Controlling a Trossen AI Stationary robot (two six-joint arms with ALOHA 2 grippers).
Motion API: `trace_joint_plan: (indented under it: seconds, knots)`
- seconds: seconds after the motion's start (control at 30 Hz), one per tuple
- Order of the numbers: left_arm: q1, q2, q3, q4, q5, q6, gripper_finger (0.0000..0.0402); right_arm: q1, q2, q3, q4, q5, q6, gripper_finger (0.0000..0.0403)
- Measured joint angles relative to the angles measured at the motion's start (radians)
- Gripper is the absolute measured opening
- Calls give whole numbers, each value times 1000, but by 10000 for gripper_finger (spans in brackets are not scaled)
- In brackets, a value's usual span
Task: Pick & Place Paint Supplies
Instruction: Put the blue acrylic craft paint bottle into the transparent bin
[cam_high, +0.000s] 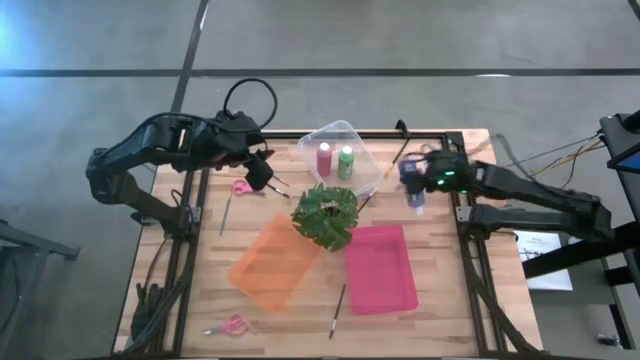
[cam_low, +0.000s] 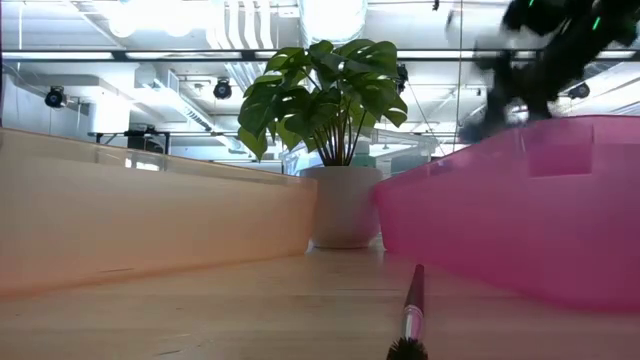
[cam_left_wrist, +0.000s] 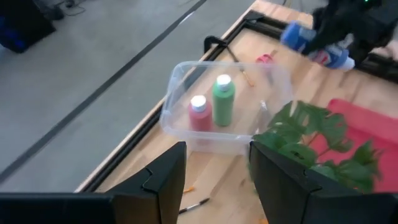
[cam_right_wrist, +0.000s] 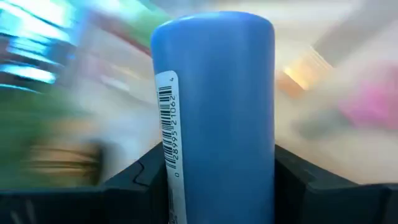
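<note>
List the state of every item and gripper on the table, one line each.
blue paint bottle: held in the right gripper, off the table.
pink paint bottle: upright in the clear tray.
green paint bottle: upright beside it.
left gripper: open, empty.
orange tray: empty.
pink tray: empty.

From my seat the table (cam_high: 440, 320) is light butcher-block wood in a black frame, sitting on a grey concrete floor (cam_high: 420, 35) with dark seam lines. Looking level across it, I get an open ceiling (cam_low: 200, 40) with white ducts, bright strip lights, and glass partitions (cam_low: 430, 110) further back.
</note>
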Motion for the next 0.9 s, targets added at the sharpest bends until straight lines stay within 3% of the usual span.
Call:
trace_joint_plan:
  seconds: [0.13,0.33,0.43,0.53,0.67,0.77,0.9]
  knots:
    - [0,0,-42,149,33,5,181,25,-136,75,248,6,-135,172]
    - [0,1,-186,542,68,19,181,24,-146,210,490,9,-317,172]
    - [0,1,-289,861,99,19,181,24,-107,277,585,1,-386,172]
    - [5,3,-431,1295,181,19,181,24,-58,341,668,-15,-445,172]
    - [18,41,-617,1840,206,-26,185,24,10,424,715,-48,-502,171]
    - [37,95,-700,2091,206,-135,202,24,63,475,765,-90,-532,171]
    - [48,200,-715,2338,210,-241,246,24,144,544,851,-156,-546,171]
